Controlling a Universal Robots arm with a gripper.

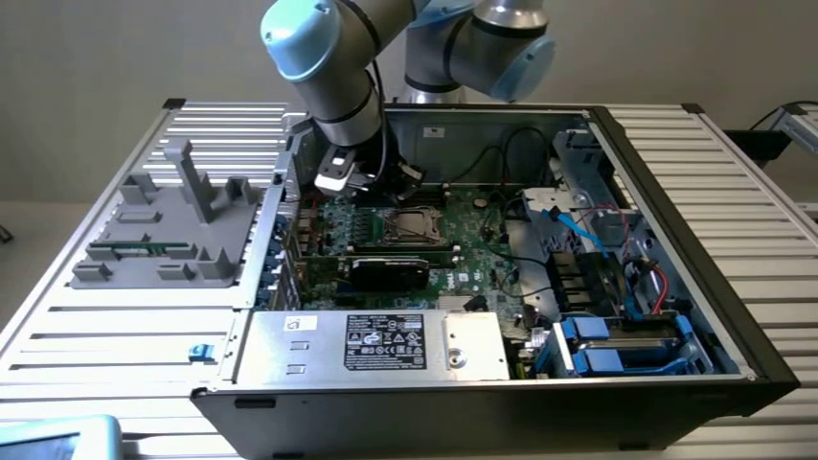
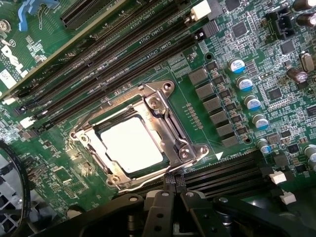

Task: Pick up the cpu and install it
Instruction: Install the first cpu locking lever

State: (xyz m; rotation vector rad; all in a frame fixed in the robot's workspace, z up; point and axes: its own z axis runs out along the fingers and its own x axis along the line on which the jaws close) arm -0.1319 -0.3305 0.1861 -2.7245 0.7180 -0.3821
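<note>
The cpu (image 2: 131, 145), a shiny silver square, lies flat inside the metal-framed socket (image 2: 148, 136) on the green motherboard. My gripper (image 2: 171, 191) hovers just above the board at the socket's edge, its black fingers (image 2: 157, 207) pressed together with nothing between them. In the exterior view the gripper (image 1: 339, 180) hangs inside the open computer case, slightly toward the exterior view's left of the socket (image 1: 411, 227).
Black memory slots (image 2: 113, 54) run along both sides of the socket, with a row of capacitors (image 2: 249, 98) close by. The case holds a power supply (image 1: 371, 342), cables and blue drive bays (image 1: 614, 345). A grey fixture tray (image 1: 172, 225) sits outside on the exterior view's left.
</note>
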